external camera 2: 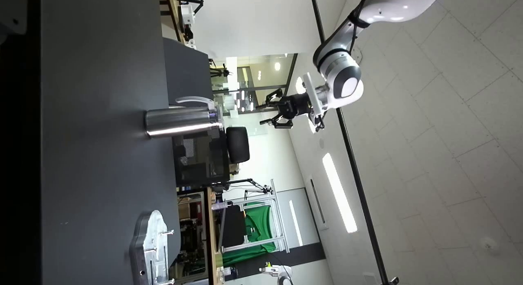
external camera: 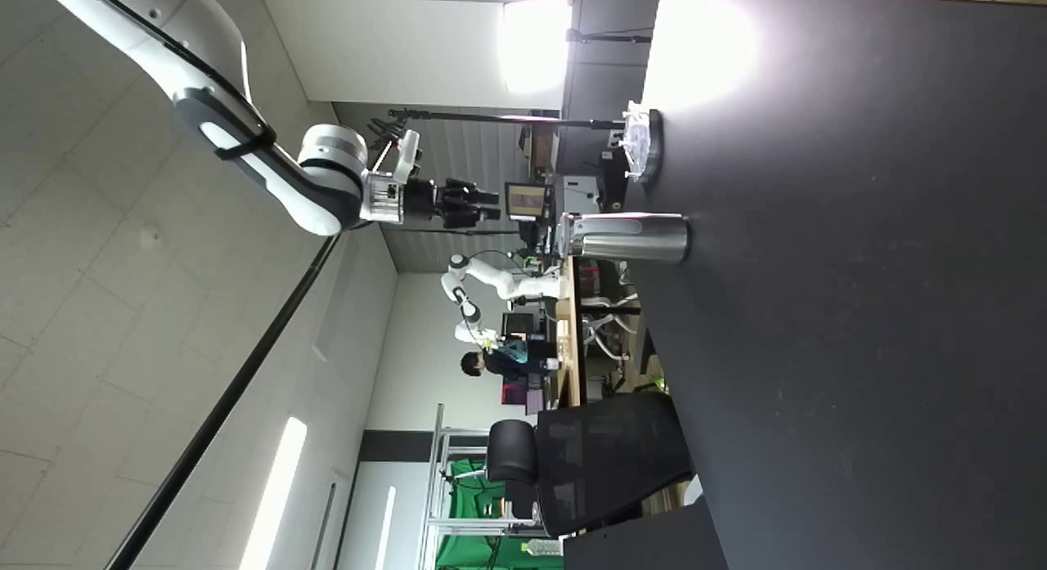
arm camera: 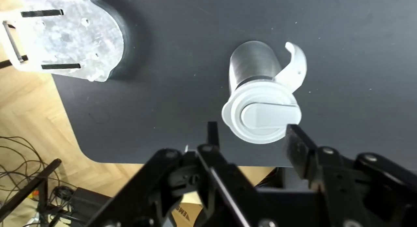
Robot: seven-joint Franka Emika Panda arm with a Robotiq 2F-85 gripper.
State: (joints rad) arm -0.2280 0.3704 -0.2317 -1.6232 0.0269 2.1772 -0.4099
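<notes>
A silver metal jug with a white lid and a pale curved handle stands upright on the dark table. Both exterior views are turned on their side and also show the jug. Above its lid, with a gap between, hangs my black gripper, pointing down. In the wrist view the gripper has its fingers spread apart, with nothing held. The right fingertip overlaps the lid's edge in the picture, without visible contact.
A metal plate on a dark base lies near a table edge, away from the jug. Small posts stick up from it. Past the edge are loose cables on the wooden floor. A black office chair stands beside the table.
</notes>
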